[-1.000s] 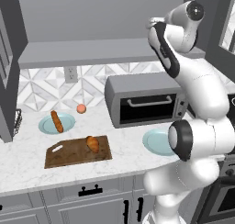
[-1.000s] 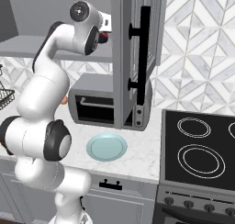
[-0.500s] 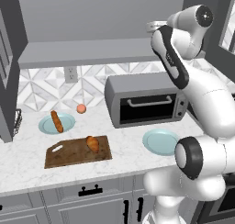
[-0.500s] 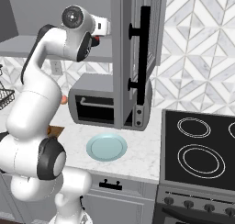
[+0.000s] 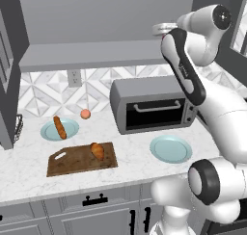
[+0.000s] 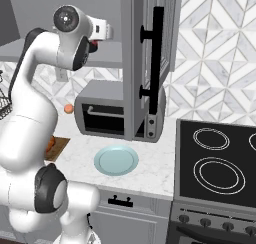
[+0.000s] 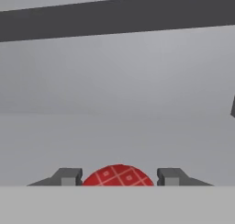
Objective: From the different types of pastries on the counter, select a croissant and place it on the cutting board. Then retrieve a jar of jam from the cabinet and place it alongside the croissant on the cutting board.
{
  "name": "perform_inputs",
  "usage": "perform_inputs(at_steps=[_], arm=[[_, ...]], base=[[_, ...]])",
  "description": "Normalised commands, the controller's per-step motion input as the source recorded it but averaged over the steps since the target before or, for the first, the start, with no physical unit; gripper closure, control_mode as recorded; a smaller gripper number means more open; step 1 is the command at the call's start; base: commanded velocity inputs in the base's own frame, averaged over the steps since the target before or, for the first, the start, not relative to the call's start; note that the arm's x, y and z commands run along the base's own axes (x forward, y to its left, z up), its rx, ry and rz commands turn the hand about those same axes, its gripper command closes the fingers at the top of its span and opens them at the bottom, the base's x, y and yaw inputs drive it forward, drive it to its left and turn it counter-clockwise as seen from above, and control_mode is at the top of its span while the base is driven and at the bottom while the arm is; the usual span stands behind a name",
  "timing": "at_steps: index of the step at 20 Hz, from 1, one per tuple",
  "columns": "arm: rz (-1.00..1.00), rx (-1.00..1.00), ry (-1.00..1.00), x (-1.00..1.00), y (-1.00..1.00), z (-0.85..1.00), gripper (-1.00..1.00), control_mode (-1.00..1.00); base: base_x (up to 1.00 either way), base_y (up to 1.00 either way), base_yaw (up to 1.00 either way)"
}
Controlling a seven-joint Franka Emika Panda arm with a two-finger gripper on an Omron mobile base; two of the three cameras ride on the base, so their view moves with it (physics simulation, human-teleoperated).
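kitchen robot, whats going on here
The croissant already lies on the cutting board. The arm is raised to the cabinet, and the gripper has its fingertips on either side of the red lid of the jam jar. Whether it grips the jar yet is unclear.

Arm stretched tall, elbow bent, wrist reaching level up high; end effector (image 7: pixel 118 178) fingers (image 7: pixel 69 176) flank a red lid, contact unclear.

jar of jam (image 7: pixel 118 175): lower part cut off at hand view's bottom, only red checked top seen | gripper (image 7: pixel 118 177): 2 tips partly cut off, contact with jar not discernible | cutting board (image 6: pixel 59 146): mostly hidden behind arm, right base view
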Motion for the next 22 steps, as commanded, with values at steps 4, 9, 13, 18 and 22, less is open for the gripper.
perform_inputs(at_steps=[4,9,13,18,22], arm=[[0.06,0.0,0.0,-0.64,0.45,0.0,1.0,-1.0],[0.06,0.0,0.0,-0.61,0.59,0.0,1.0,-1.0],[0.06,0.0,0.0,-0.67,0.61,0.0,1.0,-1.0],[0.06,0.0,0.0,-0.73,0.62,0.0,1.0,-1.0],[0.06,0.0,0.0,-0.67,0.69,-0.04,1.0,-1.0]], base=[[0.0,0.0,0.0],[0.0,0.0,0.0],[0.0,0.0,0.0],[0.0,0.0,0.0],[0.0,0.0,0.0]])
